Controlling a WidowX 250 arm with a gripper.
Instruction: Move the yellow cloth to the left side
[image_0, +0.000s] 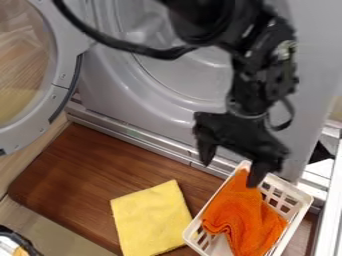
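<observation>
the yellow cloth is seen on the brown board, nearer than the claw and to its left, just beside the white basket. the claw is held wide, its right finger hung over the basket. one yellow cloth, one orange cloth, one basket and one claw are counted.

Basket, on board. Inside basket: first cloth. Just left of basket, on board: second cloth. Behind basket: washing machine. Behind basket, far left: open door.
</observation>
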